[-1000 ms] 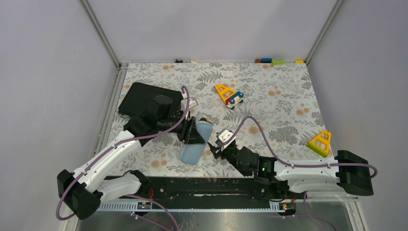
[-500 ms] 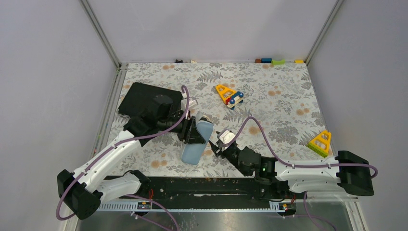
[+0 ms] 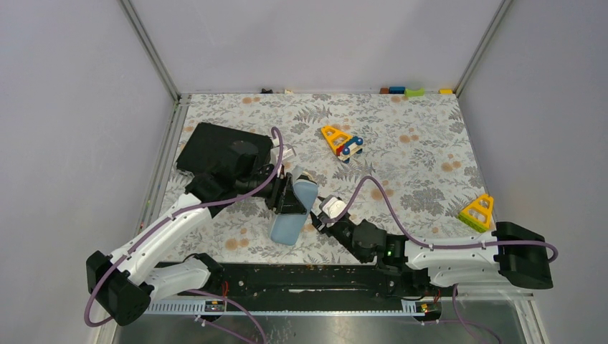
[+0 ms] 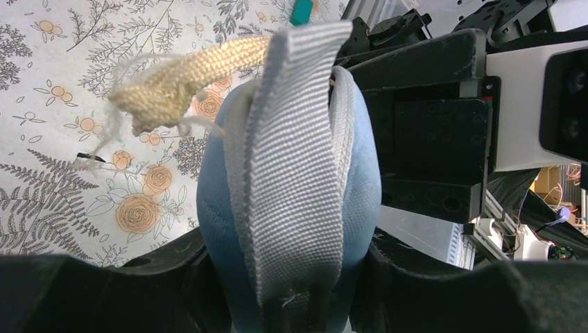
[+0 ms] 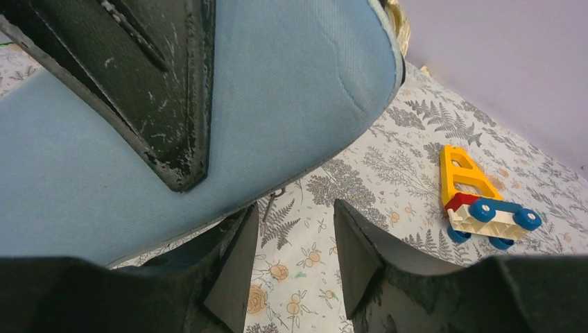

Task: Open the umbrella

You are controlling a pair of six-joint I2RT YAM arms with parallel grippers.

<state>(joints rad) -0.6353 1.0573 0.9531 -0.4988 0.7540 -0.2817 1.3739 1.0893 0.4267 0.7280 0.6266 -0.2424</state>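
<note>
The umbrella's peach canopy, shaft and knob are hidden. A blue-grey fabric sleeve (image 3: 287, 228) with a grey webbing strap (image 4: 298, 173) is held tilted above the floral table. A frayed tan braided cord (image 4: 184, 80) sticks out at its far end. My left gripper (image 3: 290, 199) is shut on the sleeve's middle, jaws pressed on both sides (image 4: 288, 277). My right gripper (image 3: 320, 218) is open and empty just right of the sleeve. In the right wrist view the gripper (image 5: 297, 207) has its left finger (image 5: 236, 263) under the sleeve's edge (image 5: 277, 83), beside a small metal ring (image 5: 272, 199).
A flat black case (image 3: 211, 147) lies at the back left under the left arm. A yellow toy car (image 3: 342, 141) stands mid-back, also in the right wrist view (image 5: 478, 191). A yellow triangular toy (image 3: 478, 212) sits at the right. Small blocks (image 3: 405, 91) line the back edge.
My right gripper has partly closed at the sleeve's right edge. The left gripper and the sleeve have stayed put.
</note>
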